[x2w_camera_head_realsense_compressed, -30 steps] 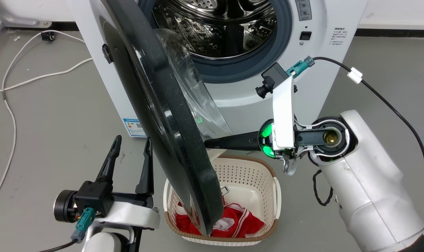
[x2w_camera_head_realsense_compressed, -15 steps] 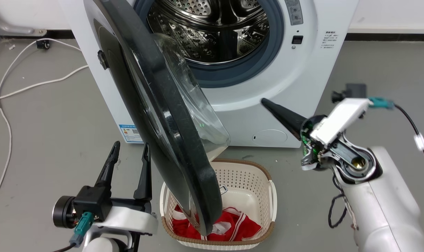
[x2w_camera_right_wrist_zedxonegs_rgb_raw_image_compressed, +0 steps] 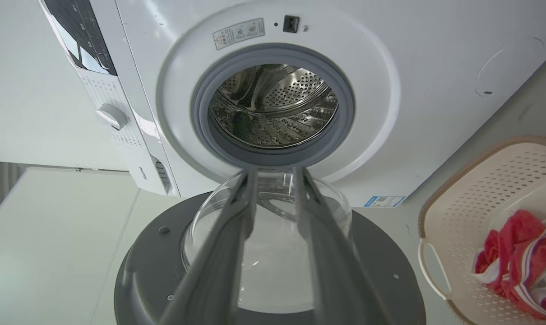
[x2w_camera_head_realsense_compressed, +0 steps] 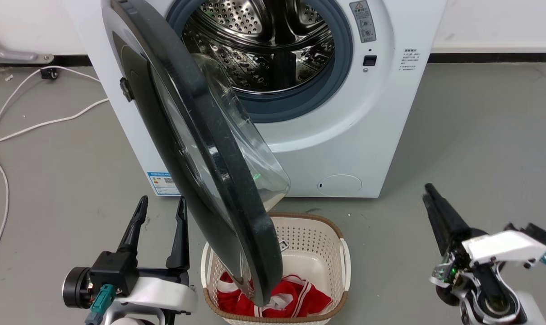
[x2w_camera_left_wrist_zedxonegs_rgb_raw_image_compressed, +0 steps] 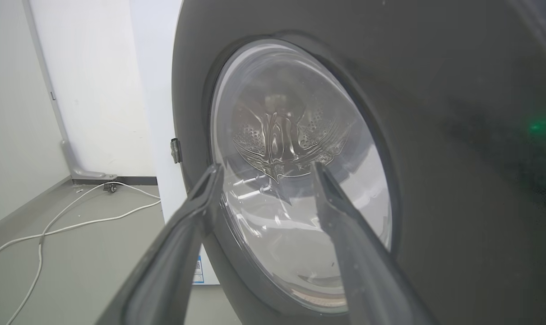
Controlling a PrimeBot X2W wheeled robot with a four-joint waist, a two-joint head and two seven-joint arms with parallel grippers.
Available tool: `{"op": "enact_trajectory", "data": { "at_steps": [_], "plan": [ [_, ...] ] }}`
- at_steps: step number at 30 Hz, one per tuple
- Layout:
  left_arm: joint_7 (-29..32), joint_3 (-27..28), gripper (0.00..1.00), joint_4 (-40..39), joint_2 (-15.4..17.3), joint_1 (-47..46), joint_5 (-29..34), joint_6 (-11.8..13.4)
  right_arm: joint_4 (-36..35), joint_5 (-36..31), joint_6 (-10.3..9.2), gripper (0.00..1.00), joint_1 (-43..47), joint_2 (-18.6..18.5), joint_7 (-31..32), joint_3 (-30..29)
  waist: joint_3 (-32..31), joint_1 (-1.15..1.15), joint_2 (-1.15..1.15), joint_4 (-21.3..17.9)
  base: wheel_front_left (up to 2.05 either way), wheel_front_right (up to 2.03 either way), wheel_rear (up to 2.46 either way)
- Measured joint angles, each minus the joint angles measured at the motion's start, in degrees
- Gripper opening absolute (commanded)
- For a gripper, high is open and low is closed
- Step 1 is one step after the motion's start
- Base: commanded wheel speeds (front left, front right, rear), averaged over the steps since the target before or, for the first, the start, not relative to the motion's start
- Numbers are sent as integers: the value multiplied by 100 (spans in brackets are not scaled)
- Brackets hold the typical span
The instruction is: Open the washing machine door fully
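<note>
Black-ringed around clear glass, the washing machine door point(x2w_camera_head_realsense_compressed: 210, 149) stood wide open from the washing machine point(x2w_camera_head_realsense_compressed: 345, 135), slanting from eleven o'clock to six in the head view. Its lower rim hung over a basket point(x2w_camera_head_realsense_compressed: 343, 253) holding red cloth point(x2w_camera_head_realsense_compressed: 300, 300). At seven o'clock the left gripper point(x2w_camera_head_realsense_compressed: 161, 201) had its jaws spread and empty; its wrist view faced the door's outer side. At four o'clock the right gripper point(x2w_camera_head_realsense_compressed: 428, 189) was narrowly parted and empty; its wrist view showed the inner bowl and a control dial point(x2w_camera_right_wrist_zedxonegs_rgb_raw_image_compressed: 113, 116).

Washing machine door point(x2w_camera_head_realsense_compressed: 201, 149) standing open (drum point(x2w_camera_head_realsense_compressed: 264, 45) exposed), left gripper point(x2w_camera_head_realsense_compressed: 162, 204) spread beside it, basket point(x2w_camera_head_realsense_compressed: 318, 221) beneath
</note>
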Motion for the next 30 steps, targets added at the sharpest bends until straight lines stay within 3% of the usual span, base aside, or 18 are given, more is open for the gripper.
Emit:
{"op": "enact_trajectory", "data": {
  "at_steps": [6, 13, 20, 24, 30],
  "plan": [
    [0, 14, 100, 9, 0, 9, -1, 0, -637, -690, 0, 100, 571, 3, -1139, -74, -13, 0, 0, 12, 0, 0, 0],
    [0, 22, 100, 18, 1, 9, -2, 0, -1100, -2862, 0, 100, 1006, -58, -2369, -157, -19, 0, 0, 45, 0, 0, 0],
    [0, 57, 100, 2, 1, 4, 7, 0, -1878, -5889, 0, 100, 1092, -42, -2614, -783, 47, 0, 0, 25, 0, 0, 0],
    [0, 81, 100, -1, 1, -16, 9, 0, -2596, -7544, 1, 100, 1187, -16, -2606, -838, 59, 0, 0, 16, 0, 0, 0],
    [0, 104, 100, 1, 1, -23, 46, -12, -3293, -8540, 1, 100, 1540, -1, -2240, -525, 57, 0, 0, 28, 0, 0, 0]
  ]
}}
